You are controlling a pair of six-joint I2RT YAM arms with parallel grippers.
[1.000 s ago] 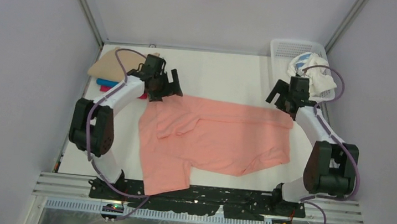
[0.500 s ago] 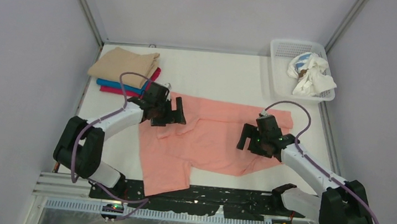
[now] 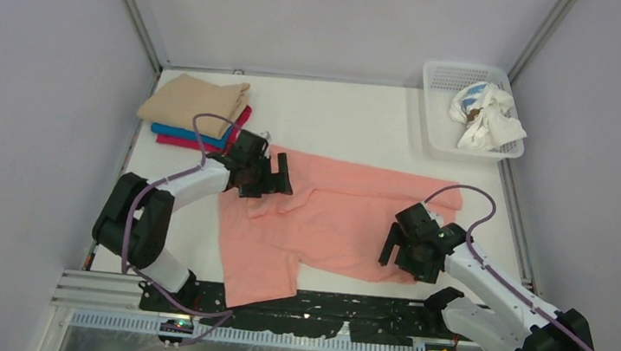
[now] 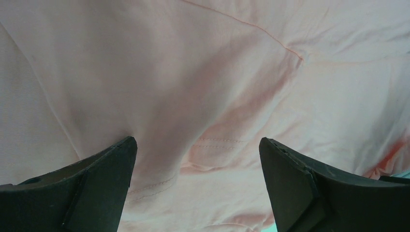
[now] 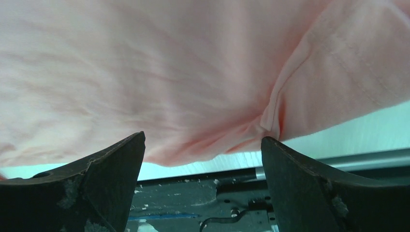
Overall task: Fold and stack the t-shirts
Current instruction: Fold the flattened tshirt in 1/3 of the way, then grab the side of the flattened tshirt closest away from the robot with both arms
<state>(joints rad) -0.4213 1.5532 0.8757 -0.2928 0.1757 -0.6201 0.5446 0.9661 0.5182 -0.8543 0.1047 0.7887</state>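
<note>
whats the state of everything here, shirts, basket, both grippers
salmon-pink t-shirt, partly folded, lying wrinkled on the table
tan t-shirt, folded, top of the stack
bright blue t-shirt, folded, under the tan one
magenta t-shirt, folded, bottom of the stack
basket, holding a crumpled white cloth
left gripper, open, over the salmon-pink t-shirt
right gripper, open, over that shirt's near edge

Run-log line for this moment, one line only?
left gripper open over salmon-pink shirt, far-left part | right gripper open over its near-right edge | shirt lying partly folded | folded stack far left, tan on top
</note>
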